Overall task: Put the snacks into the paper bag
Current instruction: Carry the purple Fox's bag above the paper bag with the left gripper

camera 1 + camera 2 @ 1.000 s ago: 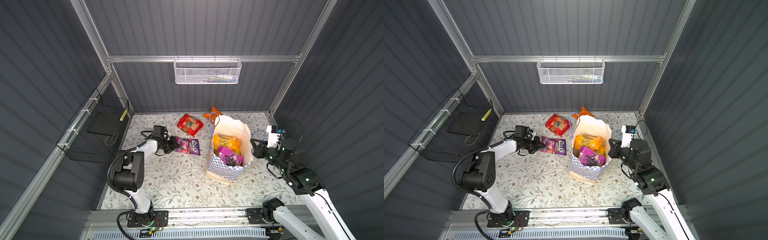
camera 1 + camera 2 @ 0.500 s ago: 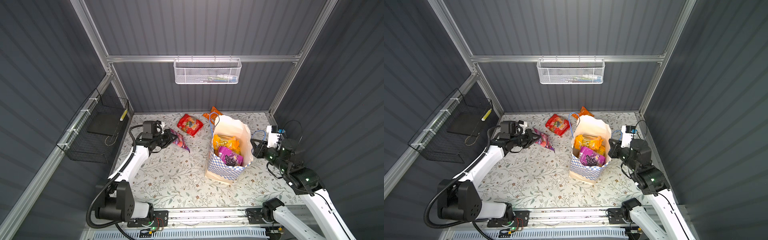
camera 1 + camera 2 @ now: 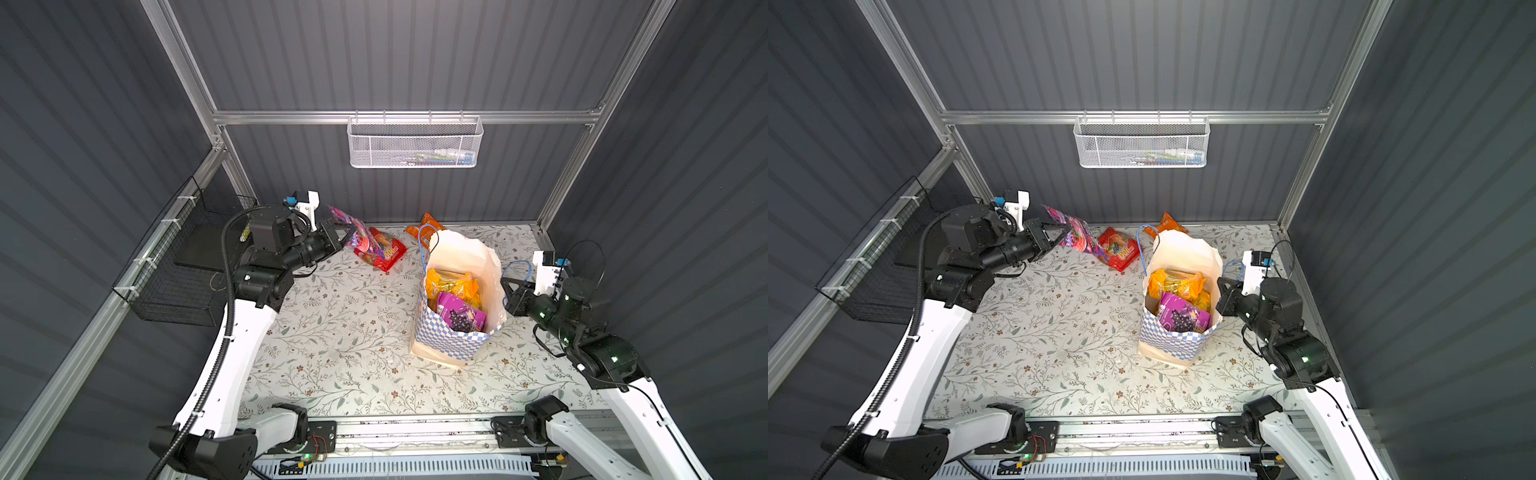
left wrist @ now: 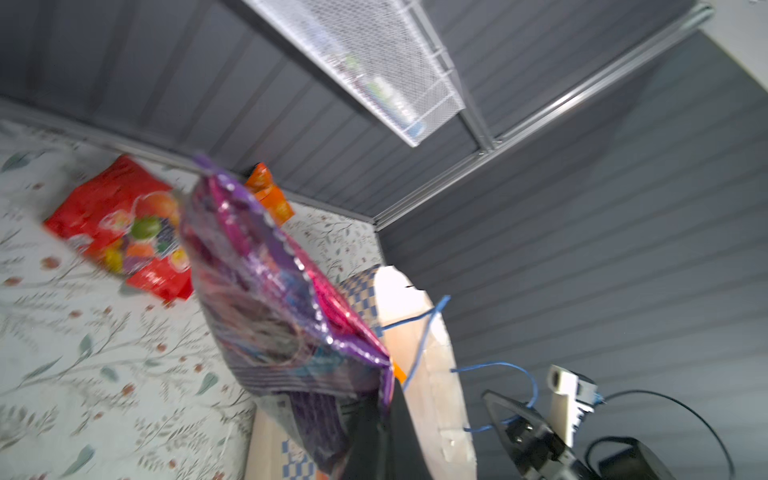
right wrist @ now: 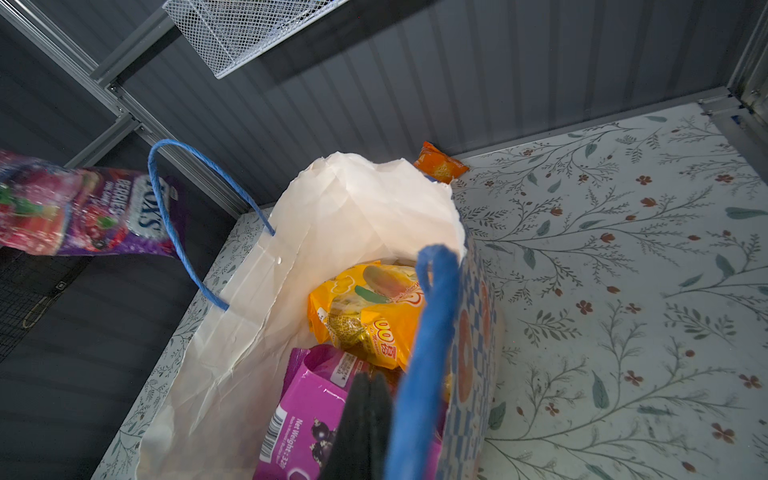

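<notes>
On the bench (image 3: pixel 332 332) the paper bag (image 3: pixel 453 345) stands open, holding a yellow packet (image 5: pixel 365 316) and a grape packet (image 5: pixel 307 411); a red packet (image 3: pixel 384 249) and orange packet (image 3: pixel 424 222) lie behind. Left claw (image 3: pixel 1064 232) pinches the FOX'S packet (image 5: pixel 104 212) aloft; right claw (image 5: pixel 370 386) grips the bag's blue handle (image 5: pixel 432 316).

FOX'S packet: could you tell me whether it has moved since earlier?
Yes: the FOX'S packet rose from the table, back and leftward past the red packet.

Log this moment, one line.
left jaws: shut on purple packet, aloft | right jaws: shut at bag handle | in bag: yellow packet, grape packet | table: red packet, orange packet
</notes>
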Controlling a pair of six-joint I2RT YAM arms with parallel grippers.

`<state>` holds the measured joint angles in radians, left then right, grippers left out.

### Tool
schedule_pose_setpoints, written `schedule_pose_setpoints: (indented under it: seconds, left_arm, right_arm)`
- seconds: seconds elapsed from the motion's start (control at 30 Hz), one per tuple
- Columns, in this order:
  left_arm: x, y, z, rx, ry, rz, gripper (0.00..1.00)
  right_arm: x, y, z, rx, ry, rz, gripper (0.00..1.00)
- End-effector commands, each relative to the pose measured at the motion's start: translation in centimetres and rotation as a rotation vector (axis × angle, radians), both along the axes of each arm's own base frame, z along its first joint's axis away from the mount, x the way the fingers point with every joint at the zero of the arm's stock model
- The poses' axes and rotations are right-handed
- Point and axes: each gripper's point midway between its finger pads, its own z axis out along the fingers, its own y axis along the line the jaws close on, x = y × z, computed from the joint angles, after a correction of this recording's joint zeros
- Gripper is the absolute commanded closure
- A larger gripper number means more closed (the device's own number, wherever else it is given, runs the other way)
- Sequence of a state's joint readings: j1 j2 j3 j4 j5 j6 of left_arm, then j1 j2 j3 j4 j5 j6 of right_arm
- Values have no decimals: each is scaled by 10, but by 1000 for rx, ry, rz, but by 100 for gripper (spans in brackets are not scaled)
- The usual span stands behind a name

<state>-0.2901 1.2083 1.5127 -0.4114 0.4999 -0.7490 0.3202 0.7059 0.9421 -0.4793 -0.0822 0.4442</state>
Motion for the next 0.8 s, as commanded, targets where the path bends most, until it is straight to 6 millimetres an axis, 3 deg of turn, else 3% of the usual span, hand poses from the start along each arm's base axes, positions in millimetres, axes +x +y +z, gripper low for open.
schedule_pose_setpoints:
  seconds: [0.0, 0.2, 0.37, 0.63, 0.77]
  left_arm:
    - [-21, -13, 50, -17, -140, -41, 100]
    - [-39, -47, 96, -87, -251, -160, 100]
    - [-68, -107, 111, -62, -323, -311, 100]
    - [-100, -196, 82, 65, -315, -494, 100]
    - [-103, -217, 51, 145, -275, -498, 100]
  right_arm:
    - [0, 0, -4, -9, 1, 5, 100]
    - [0, 0, -4, -10, 2, 4, 100]
    - [1, 0, -5, -12, 5, 3, 100]
    - [0, -1, -4, -15, 0, -4, 100]
    - [-1, -2, -3, -15, -3, -4, 100]
